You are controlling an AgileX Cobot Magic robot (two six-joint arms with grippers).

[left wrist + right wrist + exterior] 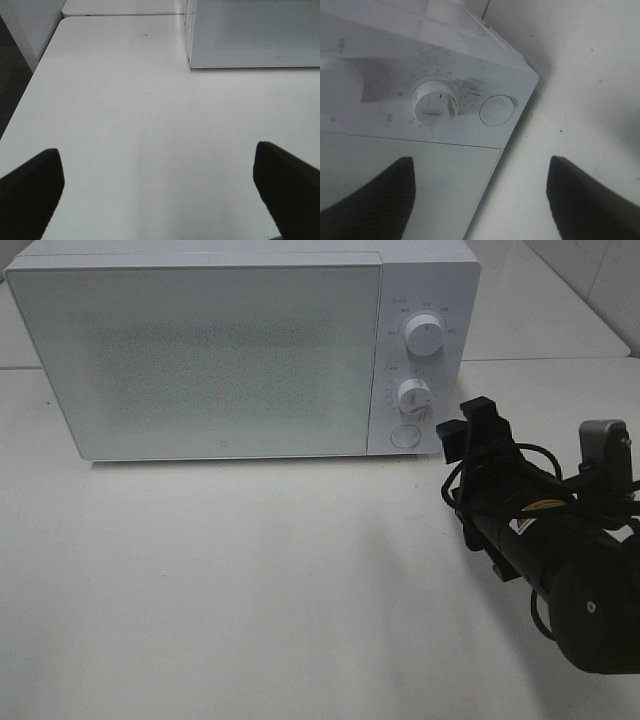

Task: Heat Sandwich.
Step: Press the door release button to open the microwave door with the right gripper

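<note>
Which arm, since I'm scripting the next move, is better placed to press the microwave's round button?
Right, likely. The right gripper is open beside the control panel, with the round button ahead in its wrist view. The left gripper is over the table by the microwave's other end.

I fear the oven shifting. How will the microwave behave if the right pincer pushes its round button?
The microwave looks wide and boxy, so probably heavy and unlikely to tip. It stands on a smooth white table, so a hard push might slide it slightly. The round button sits low, which should limit tipping.
</note>
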